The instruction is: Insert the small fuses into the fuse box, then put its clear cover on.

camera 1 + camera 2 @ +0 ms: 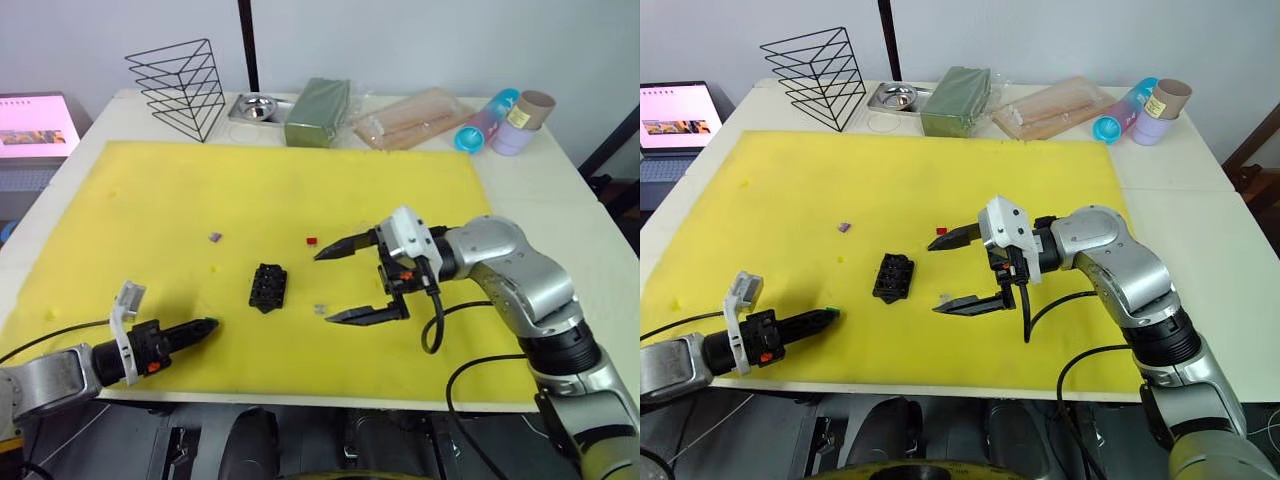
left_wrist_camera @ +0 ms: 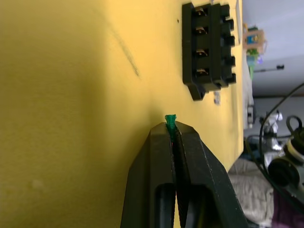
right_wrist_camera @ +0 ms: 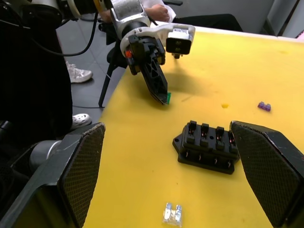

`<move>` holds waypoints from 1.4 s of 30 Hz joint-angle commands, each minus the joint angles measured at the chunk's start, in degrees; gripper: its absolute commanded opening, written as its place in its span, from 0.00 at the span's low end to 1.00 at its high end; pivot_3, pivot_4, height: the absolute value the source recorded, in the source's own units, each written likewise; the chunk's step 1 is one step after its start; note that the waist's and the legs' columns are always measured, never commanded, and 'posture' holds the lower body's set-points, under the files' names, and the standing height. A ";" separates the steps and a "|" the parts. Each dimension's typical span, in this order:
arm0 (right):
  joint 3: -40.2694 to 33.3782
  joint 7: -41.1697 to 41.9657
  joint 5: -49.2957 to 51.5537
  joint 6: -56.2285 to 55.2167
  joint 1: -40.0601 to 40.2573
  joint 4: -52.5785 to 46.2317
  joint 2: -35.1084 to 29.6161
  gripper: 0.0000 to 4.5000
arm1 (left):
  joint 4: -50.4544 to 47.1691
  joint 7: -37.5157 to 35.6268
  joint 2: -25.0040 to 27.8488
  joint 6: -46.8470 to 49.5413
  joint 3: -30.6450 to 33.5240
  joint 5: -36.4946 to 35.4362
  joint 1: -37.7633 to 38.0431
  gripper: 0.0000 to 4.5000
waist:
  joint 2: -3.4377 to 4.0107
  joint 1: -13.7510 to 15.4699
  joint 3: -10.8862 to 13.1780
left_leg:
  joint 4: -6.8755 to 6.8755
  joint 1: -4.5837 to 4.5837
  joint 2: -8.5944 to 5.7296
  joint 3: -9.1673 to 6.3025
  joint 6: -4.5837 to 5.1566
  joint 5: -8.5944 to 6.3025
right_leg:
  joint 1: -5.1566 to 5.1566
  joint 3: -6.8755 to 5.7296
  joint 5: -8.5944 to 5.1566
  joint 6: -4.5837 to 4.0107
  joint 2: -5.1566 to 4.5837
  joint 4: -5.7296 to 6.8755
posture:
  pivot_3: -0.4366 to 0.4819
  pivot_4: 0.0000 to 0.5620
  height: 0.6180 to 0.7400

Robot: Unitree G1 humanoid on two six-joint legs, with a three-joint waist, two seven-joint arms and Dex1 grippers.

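Observation:
The black fuse box (image 1: pixel 268 287) lies on the yellow mat (image 1: pixel 300 170), a little left of centre. My left gripper (image 1: pixel 205 325) rests low on the mat near its front edge, left of the box, shut on the green fuse (image 2: pixel 170 118). My right gripper (image 1: pixel 324 288) hovers just right of the box, open wide with nothing held. A pale grey fuse (image 1: pixel 320 309) lies between its fingers' tips. The red fuse (image 1: pixel 312 241) sits just beyond its far finger. Further left on the mat lies the purple fuse (image 1: pixel 215 237). The clear cover is faintly visible on the mat beyond my right gripper's far finger.
Along the table's far edge stand a black wire rack (image 1: pixel 185 85), a metal dish (image 1: pixel 255 107), a dark green block (image 1: pixel 318 111), a clear packet of sticks (image 1: pixel 410 118) and tipped cups (image 1: pixel 505 122). A laptop (image 1: pixel 35 125) sits at far left.

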 commanded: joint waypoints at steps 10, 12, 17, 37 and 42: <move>-0.17 0.05 0.17 -0.93 -1.36 -0.23 1.38 1.00 | -4.21 -0.10 13.05 -3.01 2.13 -12.65 13.74 0.90 | 0.04 0.01 0.02 | -0.05 0.04 0.01 0.07 -0.01 0.00 | -0.03 -0.01 -0.15 -0.28 -0.03 -0.01 | 0.48 0.27 1.00; -0.19 0.15 0.28 -0.81 -1.29 -0.33 1.30 1.00 | -2.87 -2.57 15.55 -2.56 3.29 -12.62 15.04 0.99 | 0.04 0.01 0.02 | -0.09 0.05 0.01 0.11 -0.01 0.00 | -0.07 -0.01 -0.27 -0.48 -0.03 -0.01 | 0.48 0.27 1.00; 0.15 0.37 0.06 -0.91 -2.12 0.48 1.67 1.00 | 6.08 -10.20 20.09 -1.53 2.46 -12.85 10.76 0.99 | 0.04 0.21 0.08 | -0.23 0.06 0.00 0.27 -0.01 0.00 | -0.16 -0.05 -0.31 -0.56 0.02 -0.01 | 0.48 0.27 1.00; -0.14 0.05 0.62 0.42 -2.27 -0.65 0.81 1.00 | 8.36 -16.67 13.31 -0.94 -3.93 -2.50 5.44 0.99 | 0.05 0.44 0.09 | -0.61 0.05 -0.04 0.31 -0.07 0.05 | -0.30 -0.04 -0.31 -0.56 -0.04 -0.05 | 0.48 0.27 1.00; -0.21 0.11 0.60 0.58 -2.20 -0.74 0.64 1.00 | 9.67 -16.16 10.18 -0.98 -5.06 -2.07 2.71 0.99 | 0.07 0.61 0.09 | -0.58 0.05 -0.09 0.30 -0.07 0.05 | -0.23 -0.05 -0.31 -0.56 -0.09 -0.05 | 0.48 0.27 1.00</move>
